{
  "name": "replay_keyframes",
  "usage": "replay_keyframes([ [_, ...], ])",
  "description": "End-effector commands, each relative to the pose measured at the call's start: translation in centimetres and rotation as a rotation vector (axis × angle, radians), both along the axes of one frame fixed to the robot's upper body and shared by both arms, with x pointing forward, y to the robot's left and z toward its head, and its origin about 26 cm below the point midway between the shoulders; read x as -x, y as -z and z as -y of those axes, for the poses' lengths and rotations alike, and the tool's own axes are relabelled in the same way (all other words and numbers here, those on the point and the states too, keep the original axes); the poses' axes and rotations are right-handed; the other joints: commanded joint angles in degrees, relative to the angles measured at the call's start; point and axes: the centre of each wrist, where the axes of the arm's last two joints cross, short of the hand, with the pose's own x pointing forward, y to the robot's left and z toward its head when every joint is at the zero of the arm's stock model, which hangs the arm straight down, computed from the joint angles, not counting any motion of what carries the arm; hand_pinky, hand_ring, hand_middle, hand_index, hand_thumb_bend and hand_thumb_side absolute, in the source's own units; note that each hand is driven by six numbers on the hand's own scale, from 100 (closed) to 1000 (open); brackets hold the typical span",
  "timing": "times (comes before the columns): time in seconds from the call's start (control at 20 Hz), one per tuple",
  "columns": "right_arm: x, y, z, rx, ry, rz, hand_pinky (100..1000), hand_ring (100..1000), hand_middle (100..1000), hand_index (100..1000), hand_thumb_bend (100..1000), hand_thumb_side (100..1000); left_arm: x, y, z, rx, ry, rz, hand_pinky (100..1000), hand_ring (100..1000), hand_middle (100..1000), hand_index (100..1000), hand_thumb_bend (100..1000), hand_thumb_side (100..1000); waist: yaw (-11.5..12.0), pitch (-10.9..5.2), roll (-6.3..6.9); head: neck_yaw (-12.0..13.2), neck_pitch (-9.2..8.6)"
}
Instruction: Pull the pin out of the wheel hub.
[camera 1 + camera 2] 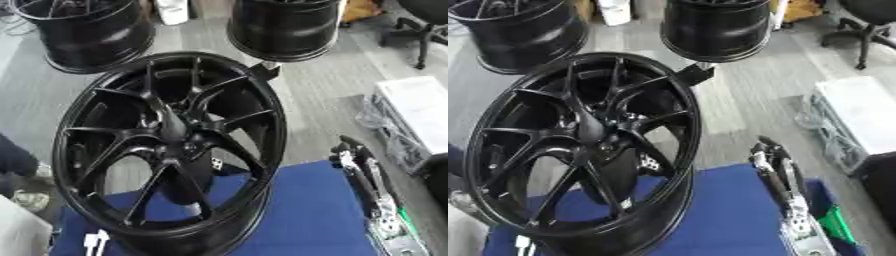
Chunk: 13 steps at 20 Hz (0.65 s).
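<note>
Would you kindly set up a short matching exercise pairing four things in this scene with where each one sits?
Things:
1. large black wheel
2. blue table cover
3. right hand
4. two spare black rims

Places:
A. raised above the grey floor at the far side of the view
B. at the lower right, fingers pointing up, apart from the wheel
C. lying face up in the middle, spokes facing the camera
D. spread under the wheel along the lower edge

Pairs: 1-C, 2-D, 3-B, 4-A
</note>
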Motion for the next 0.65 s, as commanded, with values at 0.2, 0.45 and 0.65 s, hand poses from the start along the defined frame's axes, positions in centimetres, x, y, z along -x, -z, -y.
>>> replay_keyframes([
  [0.2,-0.2,-0.4,0.2,-0.005,0.004,0.016,670,657,641,863,100,720,2.9,-1.3,3.5,0.249,0.0,0.106,728,668,740,878,448,786,0.54,-1.03,-0.32,0.15,-0.06],
  [0.45,0.1,-0.1,0.1,-0.012,0.008,0.009,670,657,641,865,100,725,6.7,1.5,6.7,0.426,-0.118,0.098,732,677,739,874,438,794,0.29,-1.33,-0.82,1.82,-0.06],
  [0.65,0.6,0.4,0.1,-0.014,0.012,-0.01,670,658,642,868,100,732,8.7,3.3,9.6,0.51,-0.201,0.065,730,669,724,863,429,795,0.21,-1.74,-1.23,3.12,-0.06],
])
